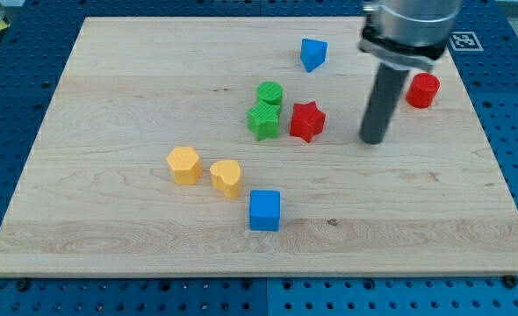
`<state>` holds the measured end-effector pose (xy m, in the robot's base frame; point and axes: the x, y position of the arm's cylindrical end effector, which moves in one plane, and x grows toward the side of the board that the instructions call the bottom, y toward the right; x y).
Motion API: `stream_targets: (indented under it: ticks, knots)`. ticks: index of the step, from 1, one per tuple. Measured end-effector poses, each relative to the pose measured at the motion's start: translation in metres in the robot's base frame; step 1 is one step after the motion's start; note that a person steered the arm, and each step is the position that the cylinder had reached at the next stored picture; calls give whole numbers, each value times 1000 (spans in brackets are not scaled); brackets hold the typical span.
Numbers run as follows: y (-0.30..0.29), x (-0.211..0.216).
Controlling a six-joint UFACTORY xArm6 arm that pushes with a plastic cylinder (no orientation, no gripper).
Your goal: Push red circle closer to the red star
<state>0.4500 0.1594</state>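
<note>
my tip [373, 140] rests on the wooden board [110, 105], a bare rod grasping nothing, to the view's right of the red star [307, 121] and apart from it. the red circle [423, 90] sits further to the view's right of the star and a little higher, past my tip. a green star [263, 121] sits just off the red star's left side, with a green circle [269, 92] just above that.

Pale grained wood board [110, 105] — matt plastic-looking red circle [422, 90].

My tip [373, 140] stands between red circle [423, 90] and red star [307, 121]
</note>
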Motion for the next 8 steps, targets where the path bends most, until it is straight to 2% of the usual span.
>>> stream_targets:
  ticks: [2,3,5,7,8]
  knots:
    - [20,0]
    - [64,0]
    - [69,0]
    - [125,0]
    - [128,-8]
